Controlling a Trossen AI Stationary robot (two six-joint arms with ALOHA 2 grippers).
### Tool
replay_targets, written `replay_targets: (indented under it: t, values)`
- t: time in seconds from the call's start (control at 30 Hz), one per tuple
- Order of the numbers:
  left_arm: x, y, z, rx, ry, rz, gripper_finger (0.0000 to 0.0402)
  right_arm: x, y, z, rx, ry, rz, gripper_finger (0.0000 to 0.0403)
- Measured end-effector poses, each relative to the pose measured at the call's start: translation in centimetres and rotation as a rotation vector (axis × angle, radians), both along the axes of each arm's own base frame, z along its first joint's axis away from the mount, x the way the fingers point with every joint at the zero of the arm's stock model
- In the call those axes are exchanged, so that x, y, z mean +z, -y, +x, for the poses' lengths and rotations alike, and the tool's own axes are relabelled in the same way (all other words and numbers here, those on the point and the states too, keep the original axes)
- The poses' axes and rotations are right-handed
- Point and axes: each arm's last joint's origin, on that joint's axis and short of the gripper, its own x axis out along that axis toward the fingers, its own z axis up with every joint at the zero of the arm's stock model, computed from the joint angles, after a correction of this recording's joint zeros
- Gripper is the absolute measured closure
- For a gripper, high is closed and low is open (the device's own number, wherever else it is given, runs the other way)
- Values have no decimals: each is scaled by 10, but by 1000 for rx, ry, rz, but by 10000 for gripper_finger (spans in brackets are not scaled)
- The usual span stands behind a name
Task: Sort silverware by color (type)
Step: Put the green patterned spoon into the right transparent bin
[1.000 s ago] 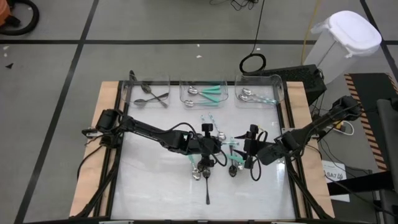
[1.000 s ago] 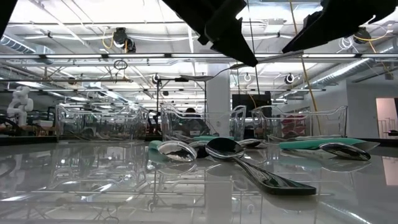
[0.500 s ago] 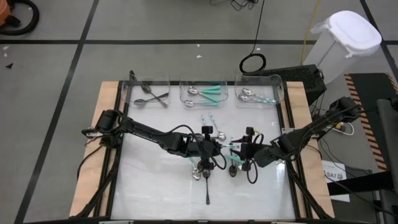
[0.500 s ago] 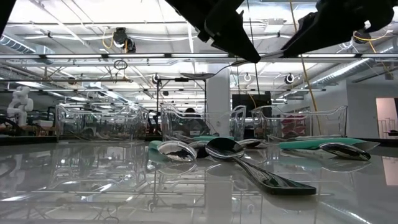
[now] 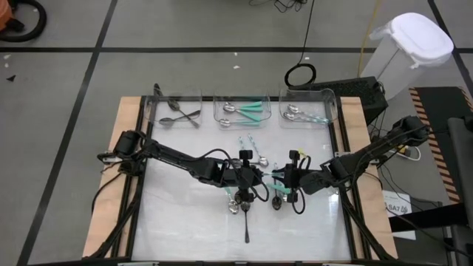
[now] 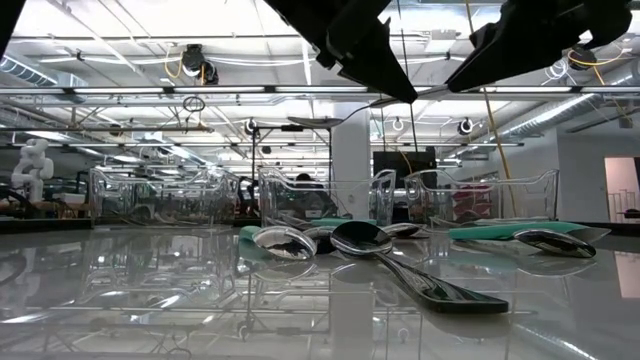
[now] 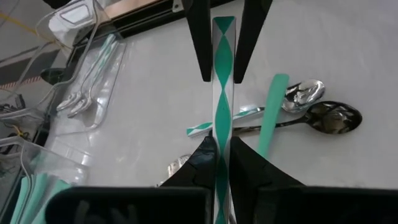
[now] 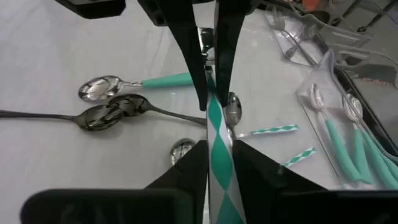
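A spoon with a teal-and-white diamond-patterned handle [image 7: 222,93] hangs in the air above the table's middle, between my two grippers. My left gripper [image 7: 222,140] is shut on it from the left. My right gripper [image 8: 221,146] meets it from the right and is closing on the handle's other end. In the low view the spoon [image 6: 315,122] is a thin level line, and its bowl sticks out past the left fingers. From above the two grippers [image 5: 260,176] [image 5: 287,177] nearly meet. Loose silverware lies on the table beneath them. My left gripper pinches the patterned handle [image 7: 222,163] between its two fingers, on the side toward the bowl. The fingers lie along the handle and slant downward. The spoon is lifted clear and about level. My right gripper has the handle's free end [image 8: 217,134] between its two fingers. It comes from the table's right side, slanting down, with its fingers along the handle.
Three clear bins stand along the far edge with dark spoons [image 5: 176,111], teal-handled ones [image 5: 242,111] and pale ones [image 5: 307,111]. Under the grippers lie a teal-handled spoon [image 8: 130,84], a dark spoon [image 8: 112,115] and two patterned-handled pieces [image 8: 273,129]. Another dark spoon [image 5: 246,222] lies nearer the front.
My right gripper has edged toward the left gripper and is closing on the free end of the patterned handle. My left gripper has kept the spoon still, level and clear of the table.
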Motion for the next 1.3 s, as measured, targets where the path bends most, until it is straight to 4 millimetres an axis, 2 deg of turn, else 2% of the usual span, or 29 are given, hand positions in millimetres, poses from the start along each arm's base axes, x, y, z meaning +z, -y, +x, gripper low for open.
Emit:
replay_targets:
  t: [0.23,0.4,0.53,0.73,1.0,1.1,1.2,1.3]
  values:
    - [0,0,0,4,-3,-4,382,0,0,0,1,-2,-4,285]
    - [0,0,0,4,-3,-4,382,0,0,0,3,-3,-10,277]
    - [0,0,0,4,-3,-4,382,0,0,0,8,-5,-17,297]
    - [0,0,0,3,-5,0,382,0,1,0,12,-9,-21,352]
    - [0,0,0,6,-5,-3,376,0,3,1,7,-13,-26,354]
    - [-2,0,-1,25,-11,-37,339,0,3,1,10,-12,-34,352]
    - [-5,-1,-4,33,-52,-37,269,1,5,1,18,-17,-62,354]
    - [-5,-1,-7,108,-53,34,202,7,13,-2,7,-8,-76,354]
